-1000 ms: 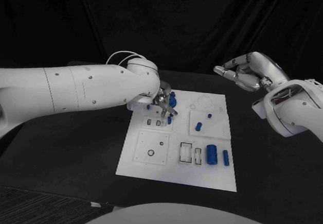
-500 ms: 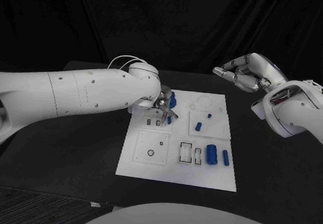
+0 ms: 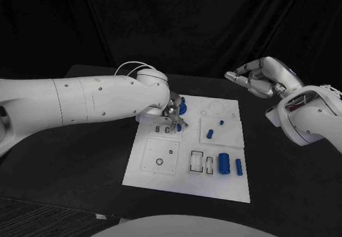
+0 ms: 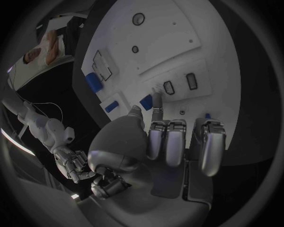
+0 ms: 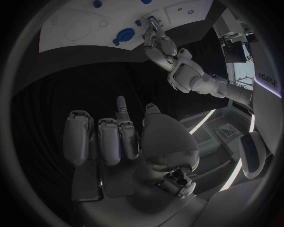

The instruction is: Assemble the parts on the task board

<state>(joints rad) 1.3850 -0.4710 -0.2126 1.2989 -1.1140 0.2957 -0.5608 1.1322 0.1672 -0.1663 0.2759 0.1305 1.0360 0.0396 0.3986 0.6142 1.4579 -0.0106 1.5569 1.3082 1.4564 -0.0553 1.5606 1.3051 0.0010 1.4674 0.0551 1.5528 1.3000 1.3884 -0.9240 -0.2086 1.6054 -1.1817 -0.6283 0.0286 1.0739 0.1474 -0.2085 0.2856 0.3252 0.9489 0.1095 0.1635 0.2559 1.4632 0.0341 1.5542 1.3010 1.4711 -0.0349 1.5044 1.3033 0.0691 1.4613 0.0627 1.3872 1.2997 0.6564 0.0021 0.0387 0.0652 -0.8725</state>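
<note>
The white task board lies mid-table. My left hand hovers low over its far left part. Thumb and forefinger pinch a small blue part right beside two small slots; the other fingers are curled in. A larger blue part stands just beyond that hand. More blue parts lie on the board: a short one, a thick cylinder and a thin rod. My right hand is raised off to the far right of the board with its fingers curled in, holding nothing.
The left arm stretches over the table's left side. The board's near left plate has small holes, with two rectangular pockets beside it. Bare black table surrounds the board.
The left arm has swung slightly farther over the table, while its fingertips stay at the blue part by the slots. The right hand has hardly moved.
</note>
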